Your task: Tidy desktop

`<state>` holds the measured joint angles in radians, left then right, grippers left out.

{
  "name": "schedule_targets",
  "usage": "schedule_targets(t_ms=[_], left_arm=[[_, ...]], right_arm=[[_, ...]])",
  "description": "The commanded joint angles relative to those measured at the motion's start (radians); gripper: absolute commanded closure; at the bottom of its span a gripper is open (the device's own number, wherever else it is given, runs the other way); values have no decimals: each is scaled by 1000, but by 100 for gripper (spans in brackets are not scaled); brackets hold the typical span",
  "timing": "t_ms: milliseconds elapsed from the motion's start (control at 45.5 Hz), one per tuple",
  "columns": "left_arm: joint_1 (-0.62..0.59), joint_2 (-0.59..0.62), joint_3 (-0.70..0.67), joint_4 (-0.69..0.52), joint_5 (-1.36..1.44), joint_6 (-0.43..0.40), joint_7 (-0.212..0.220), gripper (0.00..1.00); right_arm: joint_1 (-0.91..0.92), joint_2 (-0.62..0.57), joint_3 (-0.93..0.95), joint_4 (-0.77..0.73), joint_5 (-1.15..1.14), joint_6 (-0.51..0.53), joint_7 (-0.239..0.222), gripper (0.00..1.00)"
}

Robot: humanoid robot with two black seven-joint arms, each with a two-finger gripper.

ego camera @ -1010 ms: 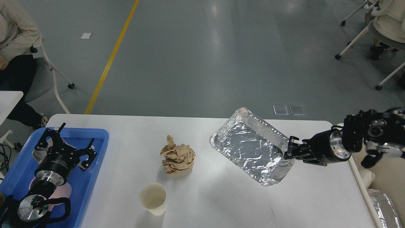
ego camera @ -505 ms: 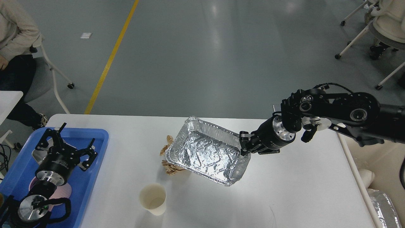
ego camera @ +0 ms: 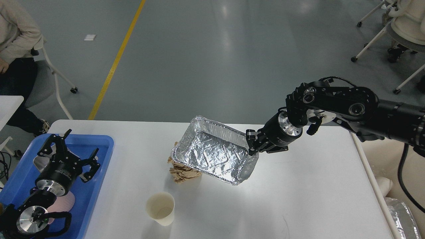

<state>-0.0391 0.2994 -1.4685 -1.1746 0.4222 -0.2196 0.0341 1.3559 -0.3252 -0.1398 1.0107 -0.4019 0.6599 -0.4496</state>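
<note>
Right gripper (ego camera: 251,146) clamped on the right rim of the foil tray (ego camera: 214,154), holding it tilted above the desktop (ego camera: 298,192); its left end overlaps the crumpled brown paper (ego camera: 182,172). Paper cup (ego camera: 161,208) stands upright near the desktop's front edge. Left gripper (ego camera: 71,156) hangs over the blue tray (ego camera: 99,142) at the desktop's left end, fingers spread, holding nothing.
</note>
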Motion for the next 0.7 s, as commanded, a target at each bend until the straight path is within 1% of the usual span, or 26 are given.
schedule_targets(t_ms=[0, 66, 132, 242, 263, 329, 417, 483, 571, 637, 659, 681], left_arm=[[-39, 55, 19, -2, 148, 54, 0, 3], [-58, 86, 20, -5, 262, 60, 1, 3], [-61, 110, 19, -7, 343, 62, 12, 3], [-54, 135, 33, -48, 397, 63, 15, 5], [-51, 159, 65, -72, 421, 63, 13, 7], [-58, 216, 135, -103, 474, 63, 7, 7], [-58, 305, 197, -167, 512, 63, 7, 8], [-53, 409, 240, -227, 515, 62, 10, 10], [-58, 575, 321, -281, 517, 60, 3, 10], [-59, 694, 355, -313, 517, 60, -2, 10], [-44, 843, 365, -345, 517, 54, -8, 11], [-35, 877, 367, -349, 518, 51, -16, 11]], right_arm=[[-3, -8, 0, 5, 0, 4, -1, 100], [-3, -8, 0, 5, 0, 6, -1, 100], [-1, -6, 0, 2, -2, 4, -1, 100], [2, 0, 0, -4, -3, 4, -1, 100], [3, 0, 2, -3, -3, 4, -1, 100], [6, -2, 3, -1, -2, 4, -1, 100], [9, -3, 3, 0, -2, 4, -1, 100], [9, -8, 3, 3, -2, 4, -1, 100], [2, -8, 5, -4, -2, 4, -1, 100], [-4, -8, 5, -9, 0, 3, -1, 100], [-15, -6, 9, -18, 1, 3, -1, 100], [-17, -6, 9, -20, 1, 3, -1, 100]])
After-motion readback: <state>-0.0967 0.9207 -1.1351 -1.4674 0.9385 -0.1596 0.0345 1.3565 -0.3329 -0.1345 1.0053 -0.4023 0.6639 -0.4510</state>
